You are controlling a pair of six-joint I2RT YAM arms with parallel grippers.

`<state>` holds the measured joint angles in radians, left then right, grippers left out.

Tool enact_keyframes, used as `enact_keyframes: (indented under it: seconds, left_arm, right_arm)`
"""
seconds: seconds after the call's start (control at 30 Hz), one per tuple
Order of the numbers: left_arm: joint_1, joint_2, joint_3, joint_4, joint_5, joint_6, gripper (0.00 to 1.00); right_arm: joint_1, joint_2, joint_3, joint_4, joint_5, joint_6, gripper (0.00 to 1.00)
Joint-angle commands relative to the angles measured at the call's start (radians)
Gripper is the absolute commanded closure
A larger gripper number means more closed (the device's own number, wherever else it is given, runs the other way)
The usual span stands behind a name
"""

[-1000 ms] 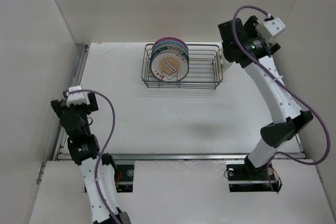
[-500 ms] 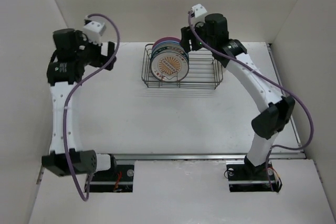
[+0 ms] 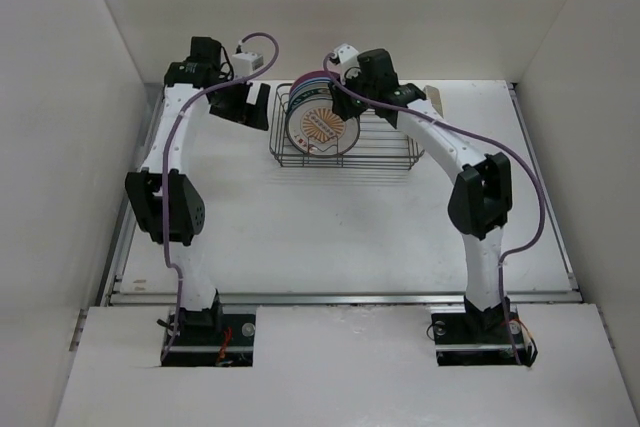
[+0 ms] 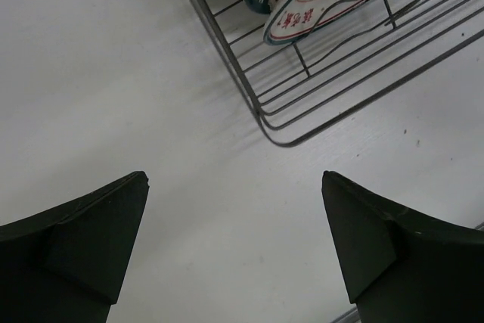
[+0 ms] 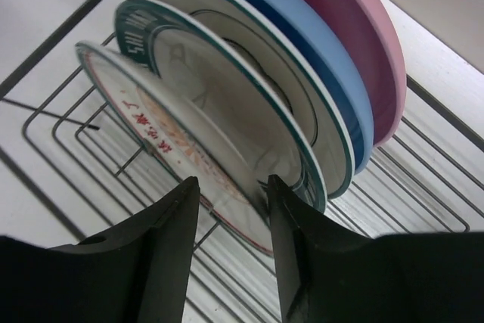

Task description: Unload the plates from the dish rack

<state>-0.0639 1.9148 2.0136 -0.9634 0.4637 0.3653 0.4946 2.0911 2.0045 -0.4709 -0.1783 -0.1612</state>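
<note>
The black wire dish rack stands at the back of the table, with several plates upright at its left end. The front plate is white with an orange sunburst. Behind it stand a teal-rimmed plate, a blue plate and a pink plate. My right gripper comes down over the stack, its jaws narrowed astride the front plate's rim with a gap showing on one side. My left gripper hangs wide open over bare table just left of the rack, at the rack's left end.
A small cream cup sits on the rack's right end, partly behind the right arm. The right half of the rack holds no plates. White walls close in the table at the left, back and right.
Both arms have swung in from the sides to the rack. The right gripper came over the plates and its jaws narrowed around the front plate. The left gripper stayed open.
</note>
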Motion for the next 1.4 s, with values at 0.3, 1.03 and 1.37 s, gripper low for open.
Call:
enact_keyframes:
  seconds: [0.3,1.03,1.37]
  left_arm:
    - [-0.074,0.186,0.053,0.157,-0.094,-0.213,0.05]
    - [-0.053,0.104,0.074,0.13,-0.172,-0.209,0.09]
    - [-0.03,-0.042,0.001,0.12,-0.332,-0.109,0.05]
  right_arm:
    - [0.016,0.034,0.053,0.081,0.141,0.0,1.0]
    - [0.104,-0.345,-0.108,0.278,0.424,-0.12,1.0]
    - [0.125,-0.491,-0.262,0.34,0.341,-0.029,1.0]
